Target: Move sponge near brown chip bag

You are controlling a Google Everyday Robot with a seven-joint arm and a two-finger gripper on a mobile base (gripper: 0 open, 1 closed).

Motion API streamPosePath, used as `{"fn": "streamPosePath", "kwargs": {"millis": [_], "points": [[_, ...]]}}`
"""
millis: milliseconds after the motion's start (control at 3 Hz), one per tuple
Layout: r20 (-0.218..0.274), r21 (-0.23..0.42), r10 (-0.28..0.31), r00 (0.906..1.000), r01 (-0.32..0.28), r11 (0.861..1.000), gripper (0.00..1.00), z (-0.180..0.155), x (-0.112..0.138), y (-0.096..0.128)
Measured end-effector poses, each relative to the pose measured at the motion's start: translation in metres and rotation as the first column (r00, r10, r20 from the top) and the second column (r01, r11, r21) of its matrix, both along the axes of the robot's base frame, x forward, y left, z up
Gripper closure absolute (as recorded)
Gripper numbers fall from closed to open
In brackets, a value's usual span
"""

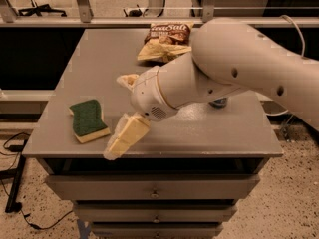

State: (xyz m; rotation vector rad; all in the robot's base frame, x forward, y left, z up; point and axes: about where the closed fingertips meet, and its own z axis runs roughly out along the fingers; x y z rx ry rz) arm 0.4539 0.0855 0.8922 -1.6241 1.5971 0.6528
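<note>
The sponge (88,119), green face up, lay flat on the front-left part of the table (209,133), close to its front edge. The brown chip bag (165,41) lay at the table's rear edge, about mid-width. The gripper (117,116) hung over the table's front edge, left of centre, its two pale fingers (124,136) spread wide and holding nothing, with the arm (239,68) reaching in from the table's right side.

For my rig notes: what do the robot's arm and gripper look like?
The arm is thick, rounded, smooth off-white, with small dark round holes and a dotted grille patch near the wrist. The gripper, above the grey table's front edge beside the green-topped yellow sponge, has pale cream wedge-shaped fingers.
</note>
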Motion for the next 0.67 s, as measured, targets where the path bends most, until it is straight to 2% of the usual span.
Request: {"fn": "streamPosePath", "kwargs": {"millis": [333, 667], "points": [[0.024, 0.039, 0.03, 0.9993, -0.031, 0.999, 0.0, -0.018, 0.021, 0.028], [0.028, 0.059, 0.034, 0.999, -0.036, 0.998, 0.0, -0.027, 0.032, 0.038]]}}
